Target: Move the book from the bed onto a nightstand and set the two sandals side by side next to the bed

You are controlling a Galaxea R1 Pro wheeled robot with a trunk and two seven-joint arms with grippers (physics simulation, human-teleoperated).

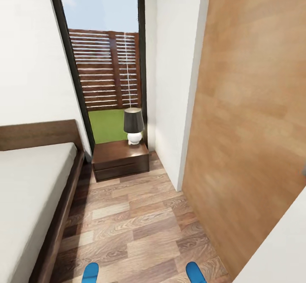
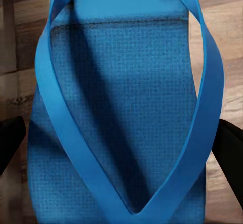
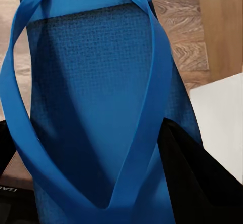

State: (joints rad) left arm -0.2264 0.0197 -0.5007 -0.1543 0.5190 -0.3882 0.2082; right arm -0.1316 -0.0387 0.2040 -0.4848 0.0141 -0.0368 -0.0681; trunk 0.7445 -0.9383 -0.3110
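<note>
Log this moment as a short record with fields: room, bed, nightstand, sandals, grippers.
room: white walls, wood-plank floor, tall dark-framed window, light wooden panel on the right
bed: pale mattress on dark frame, at the head view's left; no book on the part in view
nightstand: dark wood, beside the bed under the window, lamp on top
left sandal: blue, between the left gripper's dark fingers, tip at the head view's bottom edge
right sandal: blue, between the right gripper's dark fingers
sandal spacing: apart, not yet side by side

I read this as a home bedroom | bed (image 1: 29,189) with headboard | nightstand (image 1: 120,158) carrying lamp (image 1: 133,125) | wood-plank floor (image 1: 131,227) | tall window (image 1: 104,61) facing garden fence.
</note>
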